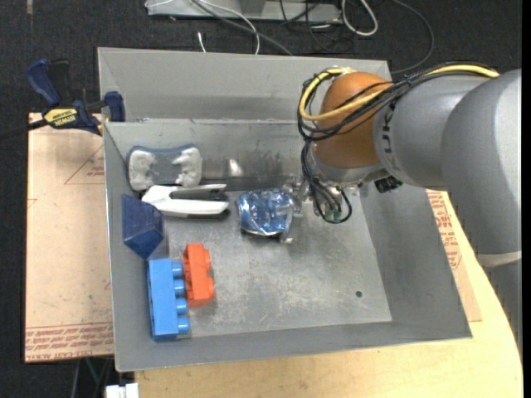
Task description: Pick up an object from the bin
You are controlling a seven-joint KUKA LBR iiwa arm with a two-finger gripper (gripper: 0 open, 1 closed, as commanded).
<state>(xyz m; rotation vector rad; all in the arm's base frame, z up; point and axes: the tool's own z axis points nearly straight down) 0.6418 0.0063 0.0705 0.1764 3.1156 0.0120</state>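
My gripper (300, 194) hangs low over the middle of the bin, under the arm's orange cover. Right at its left side lies a crumpled shiny blue wrapper (264, 213), touching or nearly touching the gripper. The gripper's tip is hidden by the wrist and the wrapper's edge. Further left, a white clip-like tool (186, 200) lies flat on the bin floor.
A grey-white lumpy thing (163, 166) lies at the back left. A dark blue wedge (140, 225), a long blue toy brick (166, 298) and an orange brick (199, 274) lie along the left side. The arm covers the bin's back right.
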